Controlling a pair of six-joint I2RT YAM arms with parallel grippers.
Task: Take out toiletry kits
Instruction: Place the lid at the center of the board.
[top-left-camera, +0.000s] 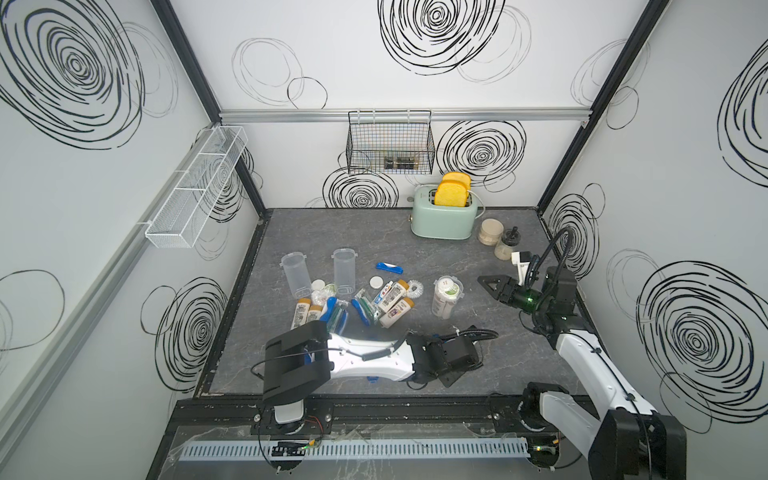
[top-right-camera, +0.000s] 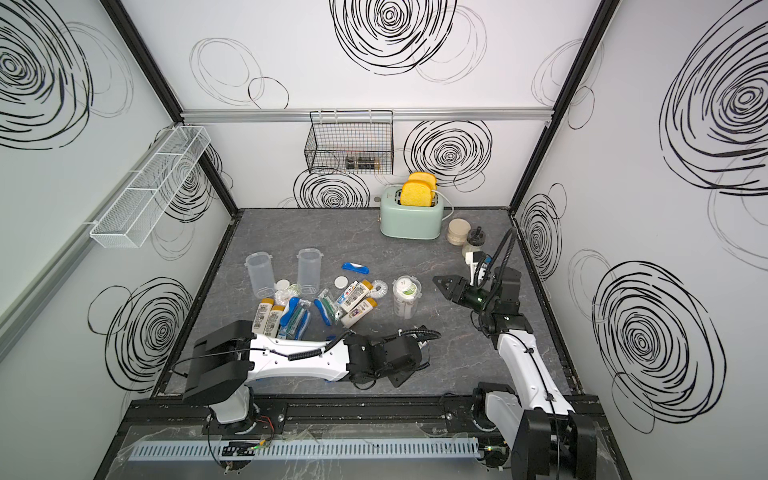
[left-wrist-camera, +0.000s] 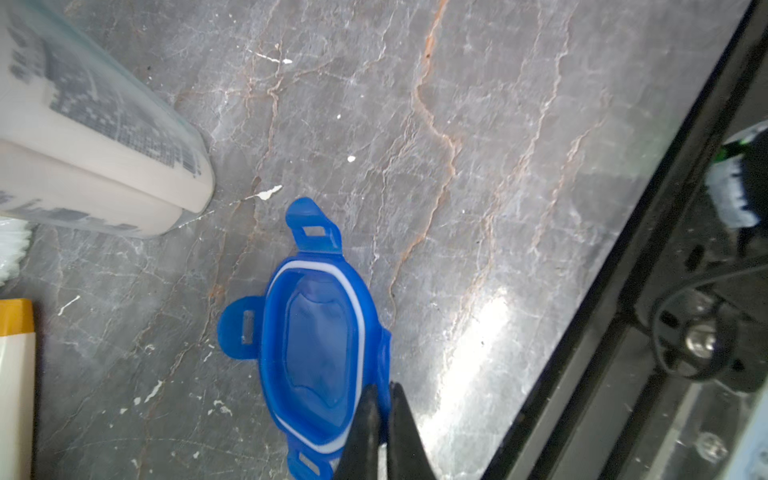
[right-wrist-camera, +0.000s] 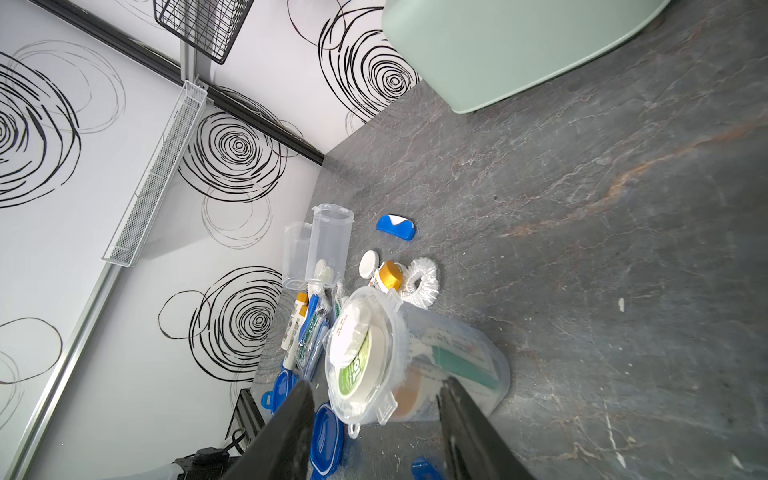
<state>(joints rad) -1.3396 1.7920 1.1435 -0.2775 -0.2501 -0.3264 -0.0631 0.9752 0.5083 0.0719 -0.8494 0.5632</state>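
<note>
Grey desk lies bare behind the loose toiletry kits at centre-left and at front right; one kit sits inside the clear container just right of them. Your left tool pinches a blue lid by the rim, near the front rail; your right tool is spread, just short of that container.

Toaster holding bread; jars beside; wire basket above; blue lid.

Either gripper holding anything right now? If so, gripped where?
The left gripper is shut on the blue lid, pinching its rim. The right gripper is open and holds nothing; the filled clear container lies ahead of its jaws.
</note>
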